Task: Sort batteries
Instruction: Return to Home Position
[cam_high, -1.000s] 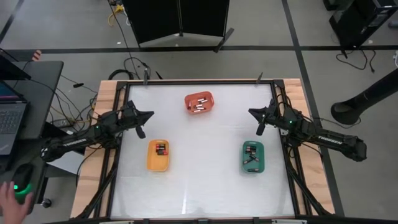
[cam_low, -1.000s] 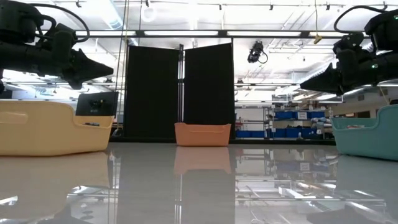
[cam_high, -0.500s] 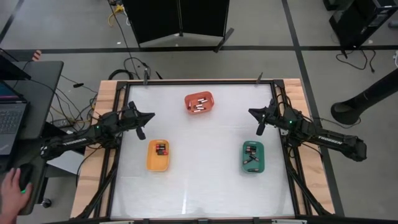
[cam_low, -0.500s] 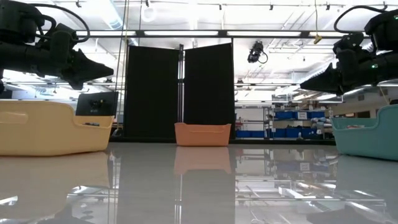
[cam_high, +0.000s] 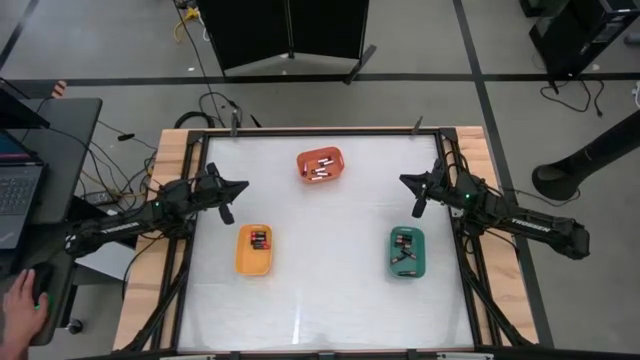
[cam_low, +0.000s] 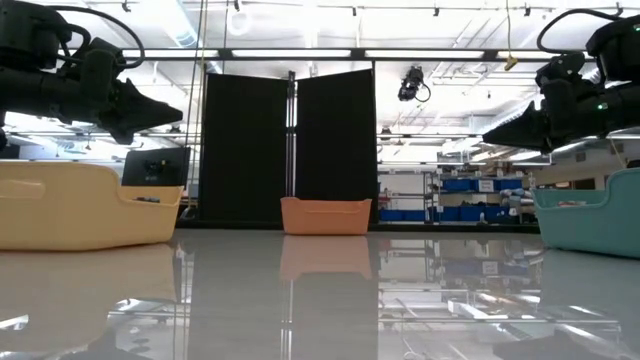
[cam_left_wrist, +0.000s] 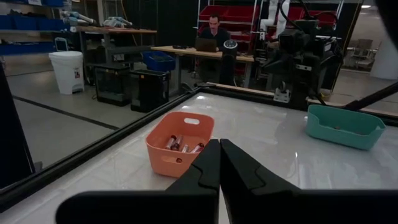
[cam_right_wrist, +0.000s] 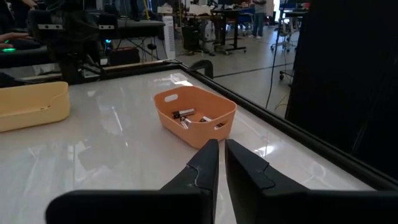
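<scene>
Batteries lie in three trays on the white table. Some are in the orange tray (cam_high: 320, 165) at the far middle, some (cam_high: 260, 239) in the yellow tray (cam_high: 245, 258) near left, and some (cam_high: 404, 250) in the green tray (cam_high: 415, 262) near right. My left gripper (cam_high: 244, 183) hangs level above the table's left side, shut and holding nothing, and points toward the orange tray (cam_left_wrist: 180, 143). My right gripper (cam_high: 403, 180) hangs level above the right side. Its fingers (cam_right_wrist: 208, 152) stand almost together with nothing between them, and it too points toward the orange tray (cam_right_wrist: 196, 118).
Black rails (cam_high: 300, 131) frame the table. A black screen (cam_low: 288, 150) stands beyond the far edge. A person's hand (cam_high: 18, 305) rests on a mouse at a desk left of the table. Bare table surface (cam_high: 325, 225) lies between the three trays.
Both arms have kept still. The person's hand at the desk has moved onto the mouse.
</scene>
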